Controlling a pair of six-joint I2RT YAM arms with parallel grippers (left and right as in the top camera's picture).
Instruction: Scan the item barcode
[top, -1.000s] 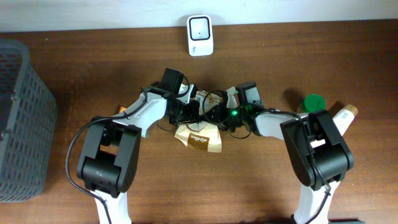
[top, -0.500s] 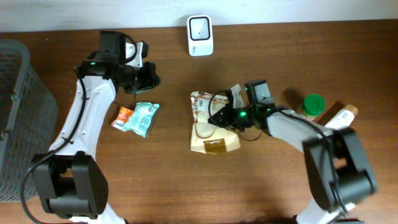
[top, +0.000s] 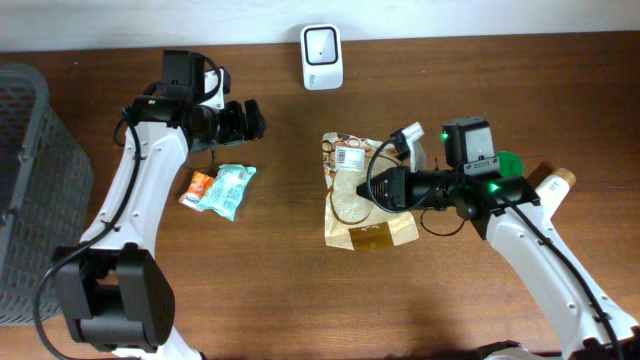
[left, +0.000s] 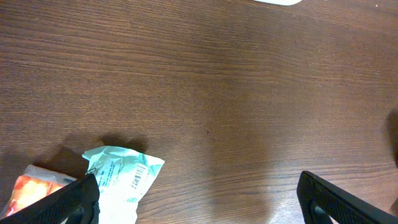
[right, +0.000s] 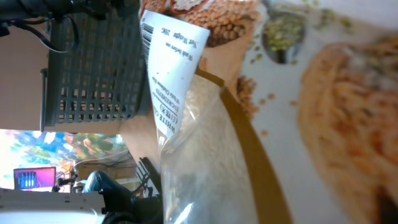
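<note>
The item is a clear bag of grain (top: 365, 195) with brown bands and a white barcode label (top: 348, 155). My right gripper (top: 378, 188) is shut on the bag's right side and holds it over the table, label facing up. In the right wrist view the bag (right: 298, 112) fills the right two-thirds of the frame, the barcode label (right: 171, 68) sits near its top, and the fingers are hidden. The white scanner (top: 322, 43) stands at the back edge. Far from the bag at the back left, my left gripper (top: 243, 121) is open over bare wood (left: 199, 208).
A teal packet (top: 228, 188) (left: 121, 177) and an orange packet (top: 199, 187) (left: 34, 186) lie below the left gripper. A grey basket (top: 30, 190) stands at the far left. A green-lidded jar (top: 508, 162) and a white bottle (top: 553, 188) sit behind the right arm.
The left gripper left the bag, swung to the back left and opened. The right gripper closed on the bag and carried it right, turning the label into view.
</note>
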